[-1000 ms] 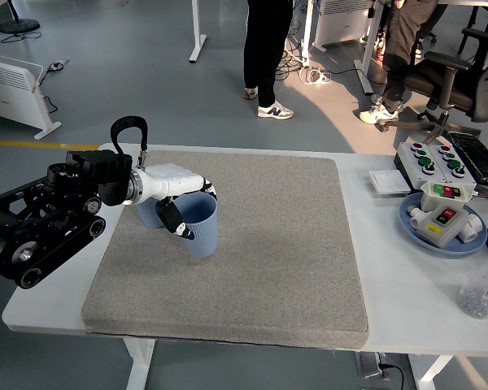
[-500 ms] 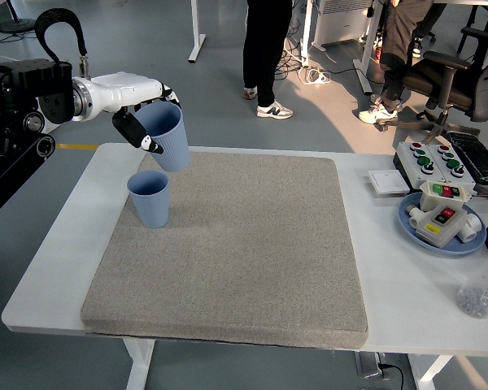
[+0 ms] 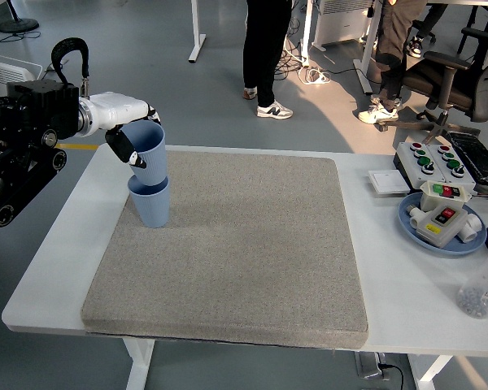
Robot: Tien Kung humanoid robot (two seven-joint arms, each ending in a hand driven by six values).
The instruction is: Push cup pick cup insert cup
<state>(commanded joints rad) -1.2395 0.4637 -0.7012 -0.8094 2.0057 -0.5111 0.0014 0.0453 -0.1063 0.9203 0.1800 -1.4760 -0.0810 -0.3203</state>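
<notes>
Left hand (image 3: pixel 130 140): my white-shelled fingers (image 3: pixel 123 146) with black pads curl closed round the upper cup (image 3: pixel 149 153), gripping near its rim. Upper cup: pale blue, ribbed, tapered, its base sunk into the mouth of the lower cup (image 3: pixel 151 203). Lower cup: same make, upright at the far left of the grey, coarse-textured mat (image 3: pixel 244 252) on the white table (image 3: pixel 407 276).

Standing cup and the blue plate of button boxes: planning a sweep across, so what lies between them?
In the head view, only bare grey mat and white table lie between the standing cup and the blue plate.
</notes>
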